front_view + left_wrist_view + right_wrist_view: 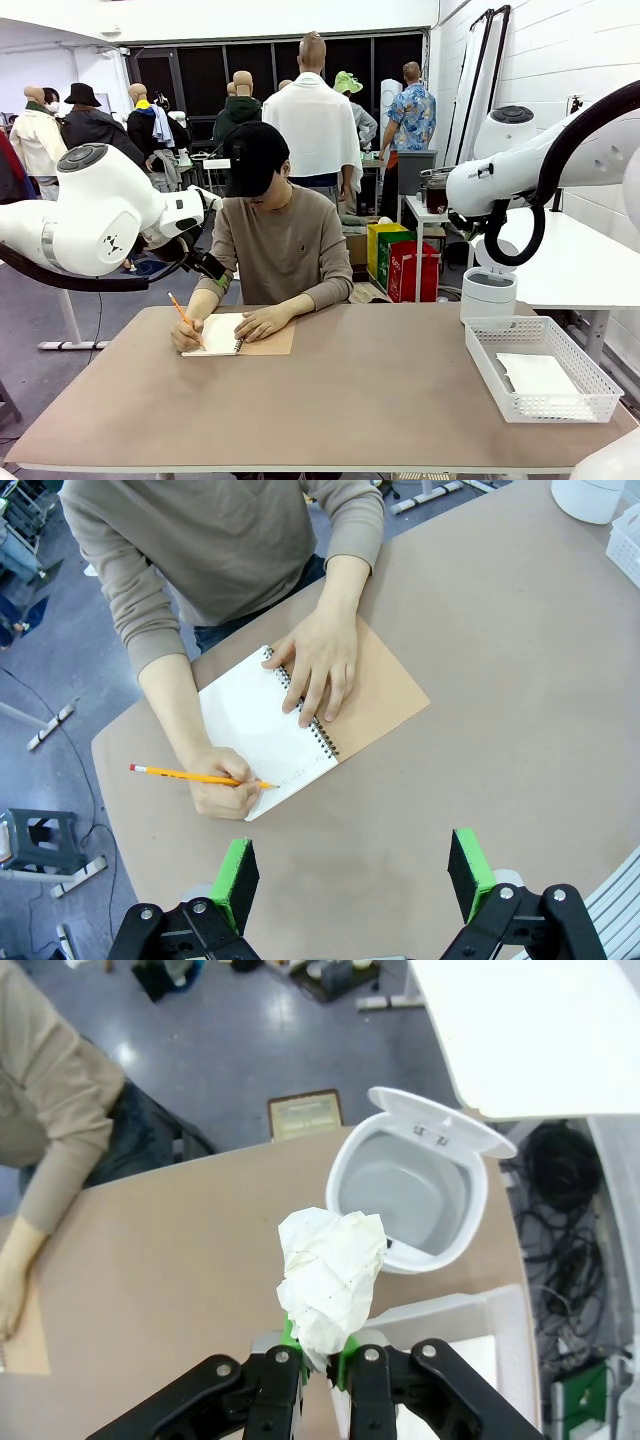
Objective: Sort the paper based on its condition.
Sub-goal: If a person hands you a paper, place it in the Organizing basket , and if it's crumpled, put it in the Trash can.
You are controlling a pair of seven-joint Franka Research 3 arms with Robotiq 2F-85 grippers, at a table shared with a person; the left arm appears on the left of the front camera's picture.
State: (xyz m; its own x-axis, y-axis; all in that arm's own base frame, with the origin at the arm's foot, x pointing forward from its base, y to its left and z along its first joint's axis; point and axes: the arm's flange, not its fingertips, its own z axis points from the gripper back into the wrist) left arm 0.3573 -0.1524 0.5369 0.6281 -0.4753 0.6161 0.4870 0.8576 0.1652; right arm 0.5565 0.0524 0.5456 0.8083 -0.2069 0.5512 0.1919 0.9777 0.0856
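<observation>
Right claw [318,1345] is clenching one crumpled paper [330,1275], and I'm seeing one open white bin [410,1195] just beyond it. Left claw [352,860] is hanging released above the table [500,680], near one notebook [262,730] where the person [220,540] is writing with one pencil [190,776]. Out front, one flat sheet [537,375] is lying in one basket [545,408].

Sorted paper: one crumpled, one flat.
The crumpled white paper [330,1280] stands pinched in the right gripper [315,1347], near the open white bin [400,1185]; a flat white sheet [538,373] lies in the white basket [560,408].
</observation>
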